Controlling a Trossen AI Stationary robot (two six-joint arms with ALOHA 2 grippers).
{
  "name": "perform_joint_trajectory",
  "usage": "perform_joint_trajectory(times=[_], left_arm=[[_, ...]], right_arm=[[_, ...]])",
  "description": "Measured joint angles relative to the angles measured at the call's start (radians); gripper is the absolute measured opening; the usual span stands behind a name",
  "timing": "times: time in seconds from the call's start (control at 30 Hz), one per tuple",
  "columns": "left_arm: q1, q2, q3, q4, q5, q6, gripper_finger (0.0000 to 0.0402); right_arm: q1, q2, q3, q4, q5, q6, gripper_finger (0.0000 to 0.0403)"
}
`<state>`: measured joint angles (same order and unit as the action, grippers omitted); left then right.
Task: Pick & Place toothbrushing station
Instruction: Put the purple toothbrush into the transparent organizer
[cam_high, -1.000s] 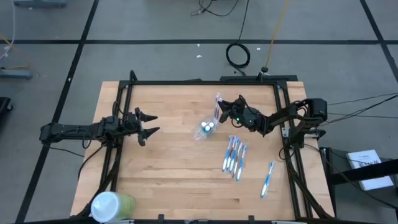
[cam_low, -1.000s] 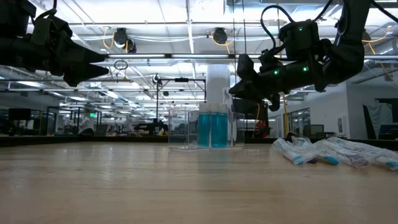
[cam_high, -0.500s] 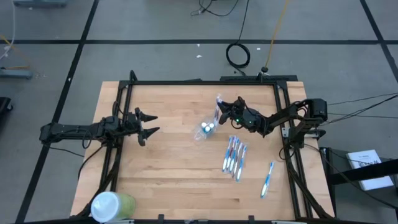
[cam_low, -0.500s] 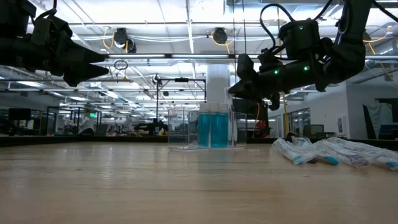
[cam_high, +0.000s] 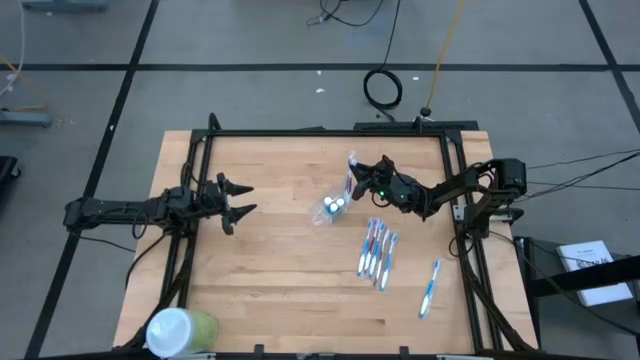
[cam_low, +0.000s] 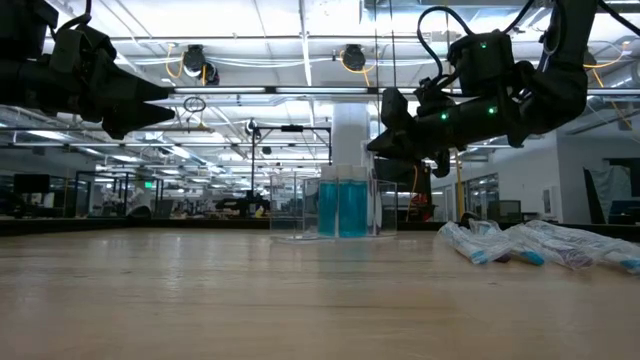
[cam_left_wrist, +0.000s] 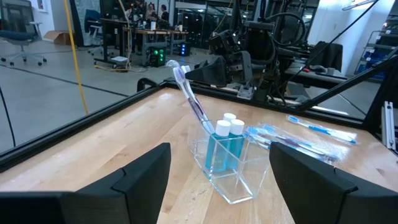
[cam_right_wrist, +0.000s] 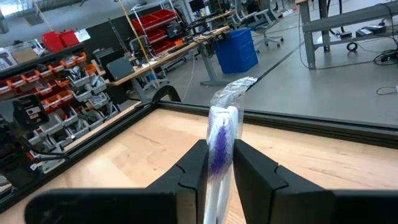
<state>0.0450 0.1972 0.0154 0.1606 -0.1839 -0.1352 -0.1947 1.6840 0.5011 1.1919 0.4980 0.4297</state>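
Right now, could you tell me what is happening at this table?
The right gripper is shut on a wrapped toothbrush, holding it tilted with its lower end in the clear cup, which already holds three white-capped tubes. More toothbrushes lie on the wooden table, one farther off alone. The left gripper waits open at the left edge.

My right tool (cam_right_wrist: 217, 163) pinches one slim wrapped purple-and-white toothbrush (cam_right_wrist: 219, 140), slanting into the small clear plastic cup (cam_left_wrist: 225, 169) that holds teal tubes with white caps (cam_left_wrist: 222, 146). Four more wrapped toothbrushes (cam_high: 377, 250) lie side by side on the wooden table (cam_high: 270, 270), and another toothbrush (cam_high: 430, 286) lies apart near the table's right edge.
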Motion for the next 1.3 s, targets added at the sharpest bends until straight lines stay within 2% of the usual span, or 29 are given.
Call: perform_joint_trajectory(times=[0.37, 0.83, 1.3], left_arm=[[0.0, 0.0, 0.0, 0.0, 0.0, 0.0, 0.0283], [0.0, 0.0, 0.0, 0.0, 0.0, 0.0, 0.0283], [0.0, 0.0, 0.0, 0.0, 0.0, 0.0, 0.0283]], right_arm=[[0.0, 0.0, 0.0, 0.0, 0.0, -0.001, 0.0063], [0.0, -0.001, -0.003, 0.0, -0.003, -0.023, 0.0141], [0.0, -0.1, -0.002, -0.014, -0.002, -0.111, 0.016]])
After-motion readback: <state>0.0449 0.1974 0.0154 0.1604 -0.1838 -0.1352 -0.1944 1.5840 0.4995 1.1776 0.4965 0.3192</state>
